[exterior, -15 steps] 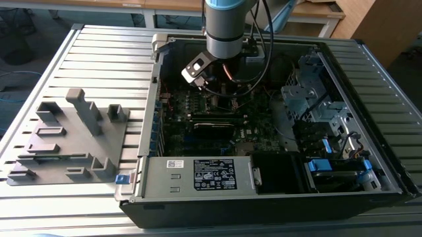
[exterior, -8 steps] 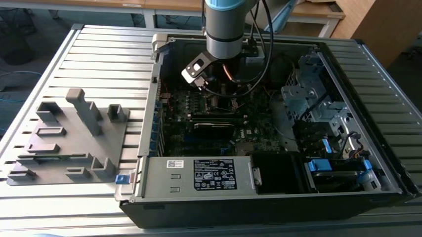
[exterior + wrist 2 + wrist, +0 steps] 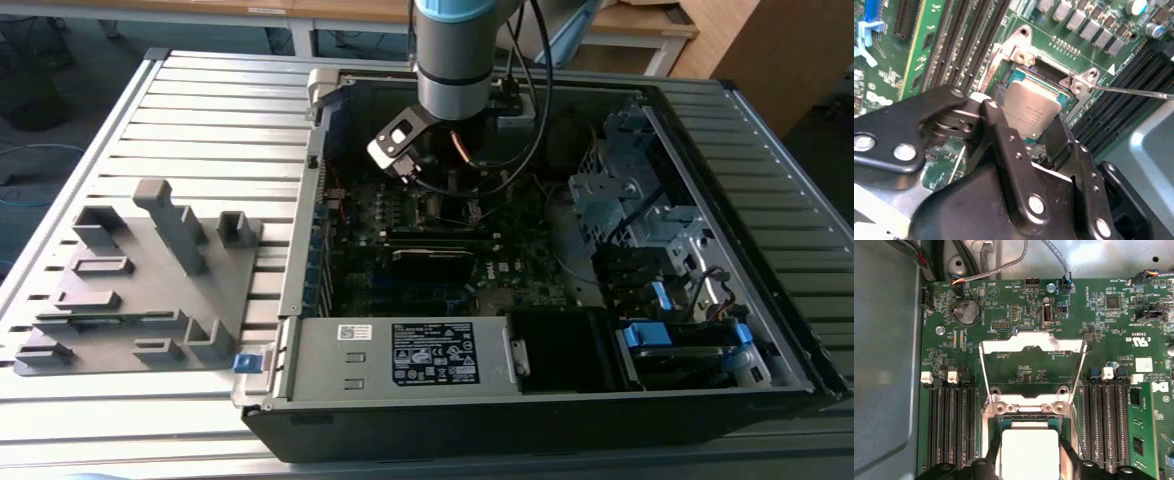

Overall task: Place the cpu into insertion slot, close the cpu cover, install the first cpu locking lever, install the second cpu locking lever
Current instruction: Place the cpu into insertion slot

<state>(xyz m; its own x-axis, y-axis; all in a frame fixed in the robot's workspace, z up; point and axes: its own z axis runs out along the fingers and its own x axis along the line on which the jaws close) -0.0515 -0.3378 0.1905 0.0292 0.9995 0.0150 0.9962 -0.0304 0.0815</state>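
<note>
The cpu [image 3: 1029, 452], a flat silver square, sits between my two black fingers [image 3: 993, 452], directly over the insertion slot [image 3: 1026, 419], whose silver rim is set into the green board. My gripper [image 3: 1029, 457] is part open around the cpu's two opposite edges. In the second wrist view the cpu [image 3: 1031, 110] appears slightly tilted between the fingers within the slot's rim [image 3: 1024, 55]. The cpu cover [image 3: 1031, 345], a thin silver frame, stands flipped open beyond the slot. A thin lever rod [image 3: 1134, 91] sticks out beside the socket. In the exterior view the arm [image 3: 461, 60] reaches down into the computer case.
Long black memory slots [image 3: 949, 425] flank the socket on both sides, and a coin battery [image 3: 966, 312] and cables [image 3: 1004, 267] lie beyond the cover. A grey fixture plate [image 3: 134, 290] lies at the exterior view's left, a labelled power supply [image 3: 414, 355] in front, drive cages [image 3: 641, 200] at its right.
</note>
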